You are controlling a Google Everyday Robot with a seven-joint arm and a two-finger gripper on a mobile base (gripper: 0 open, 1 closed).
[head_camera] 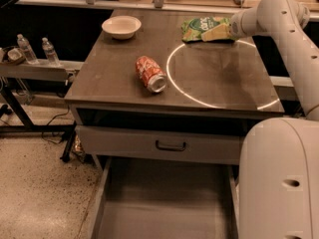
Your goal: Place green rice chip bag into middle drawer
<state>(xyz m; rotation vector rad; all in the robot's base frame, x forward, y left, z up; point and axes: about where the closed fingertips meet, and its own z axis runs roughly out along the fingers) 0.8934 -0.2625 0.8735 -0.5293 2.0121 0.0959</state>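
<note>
Camera view: gripper (215,32) sits against the green rice chip bag (198,27) at the cabinet top's (114,73) far right; whether it grips cannot be told. The middle drawer (164,205) stands open at the near side, likely to receive the bag.

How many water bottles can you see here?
2. One clear plastic water bottle stands on the bench left of the grey cabinet, the second just right of it. The gripper sits at the green rice chip bag.
</note>
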